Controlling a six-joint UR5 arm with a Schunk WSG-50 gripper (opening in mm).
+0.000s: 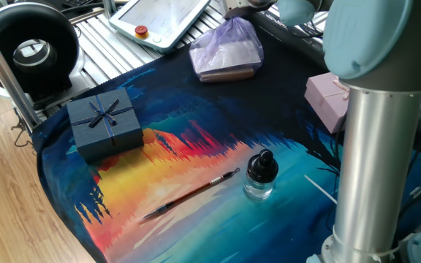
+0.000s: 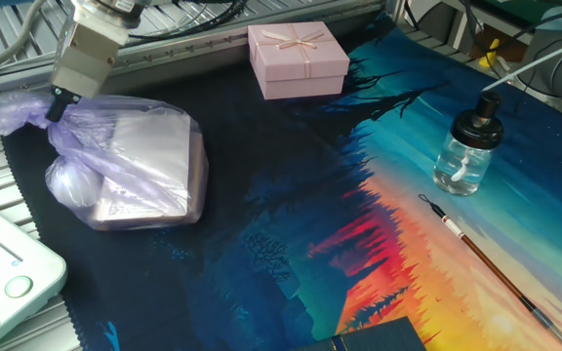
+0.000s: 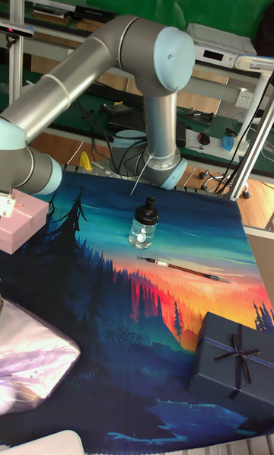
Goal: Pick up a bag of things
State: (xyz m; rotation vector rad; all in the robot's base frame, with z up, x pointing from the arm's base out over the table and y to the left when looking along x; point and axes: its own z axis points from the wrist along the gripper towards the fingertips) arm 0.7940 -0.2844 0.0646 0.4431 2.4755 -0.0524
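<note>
Bag of things (image 2: 130,166) is seen at the counter's (image 2: 261,214) far left, resting flat. Claw (image 2: 55,105) is positioned at the gathered neck; grip state cannot be told. Thin crinkled plastic could be lost or torn on lift.

- In one fixed view you look down from behind the arm's base (image 1: 375,146), over the dark blue gift box (image 1: 104,123).
- The other fixed view faces back from the opposite side, close above the plastic bag.
- The tall fixed view looks toward the base; all three share the bottle (image 3: 143,224).
</note>
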